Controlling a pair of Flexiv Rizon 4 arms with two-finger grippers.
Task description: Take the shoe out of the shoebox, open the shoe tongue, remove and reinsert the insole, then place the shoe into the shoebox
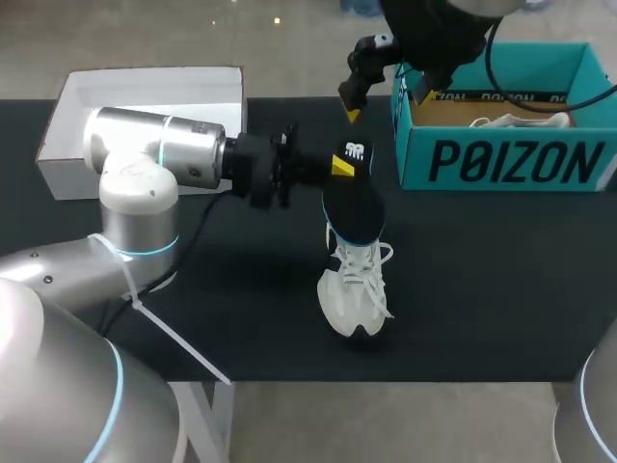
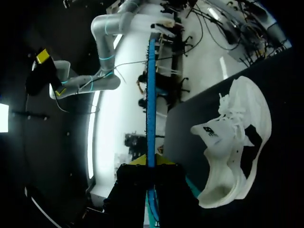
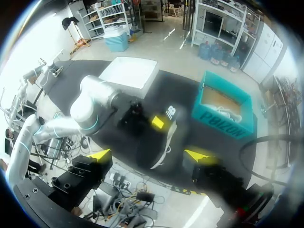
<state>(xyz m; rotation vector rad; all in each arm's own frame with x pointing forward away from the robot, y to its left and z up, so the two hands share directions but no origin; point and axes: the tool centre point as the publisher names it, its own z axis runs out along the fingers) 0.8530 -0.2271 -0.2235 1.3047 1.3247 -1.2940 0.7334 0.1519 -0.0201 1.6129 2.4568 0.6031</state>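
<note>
My left gripper (image 1: 338, 167) is shut on a black insole (image 1: 353, 204) with a blue edge, holding it above the table. In the left wrist view the insole (image 2: 151, 104) stands edge-on between the yellow tips of that gripper (image 2: 148, 161). Under the insole a white shoe (image 1: 355, 289) rests on the black table, lying beside the gripper in the left wrist view (image 2: 235, 142). My right gripper (image 1: 386, 104) hangs open high over the back of the table, near the teal shoebox (image 1: 511, 162). From above, the right gripper (image 3: 148, 155) has nothing between its fingers; far beneath it are the insole (image 3: 159, 137) and the shoebox (image 3: 225, 111).
A second white shoe (image 1: 521, 121) lies inside the teal shoebox at the back right. A white lid (image 1: 145, 96) sits open side up at the back left. The left arm (image 1: 159, 154) stretches across the left half of the black table (image 1: 501, 289).
</note>
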